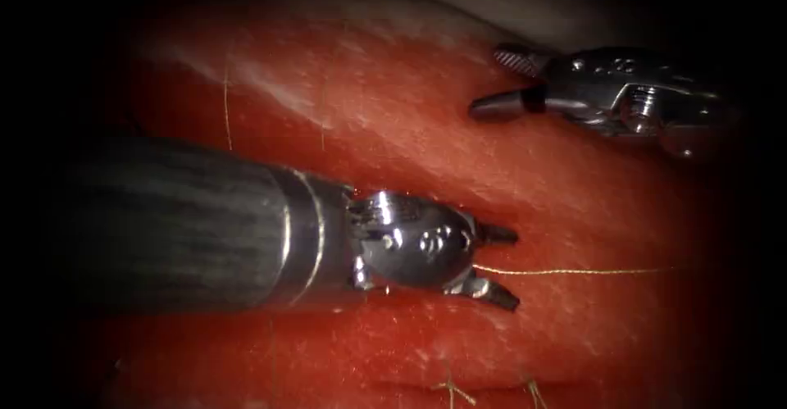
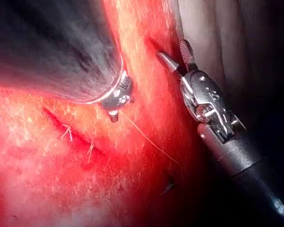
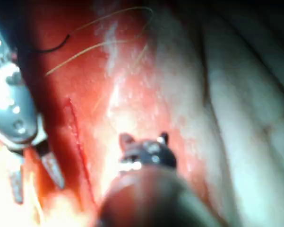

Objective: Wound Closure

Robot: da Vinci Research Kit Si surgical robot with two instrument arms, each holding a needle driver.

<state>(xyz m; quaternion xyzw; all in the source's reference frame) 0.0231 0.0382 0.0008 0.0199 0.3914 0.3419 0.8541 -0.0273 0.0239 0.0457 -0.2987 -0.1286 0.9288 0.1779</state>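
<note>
In the endoscope view the left pincer (image 1: 496,265) lies over the middle of the tissue (image 1: 574,204), its dark shaft coming from the tissue's left edge. Its two jaws stand apart, and a fine yellow thread (image 1: 574,272) starts in the gap between them and runs almost level toward the tissue's right edge. I cannot tell whether the jaws touch the thread; they do not close on it, so this tool holds nothing.

The long axis of the thread goes left to right, nearly in line with the left tool's shaft, and its near end is just at this pincer. The left arm is therefore the nearer one to the thread.

Further right, near the tissue's far right corner, the right pincer (image 1: 502,81) hovers well apart from the thread, with jaws open and nothing between them. It points leftward.

I cannot make out the needle with certainty in any view, so I cannot say where it is or whether it sits in the tissue.

The left wrist view adds what the endoscope hides: the cut (image 2: 71,135) as a dark line with short stitch ends (image 2: 67,132) across it, and the thread (image 2: 151,142) leading away from the left pincer (image 2: 114,113) past the right pincer (image 2: 175,56). The right wrist view shows the cut (image 3: 78,137) between both tools.
</note>
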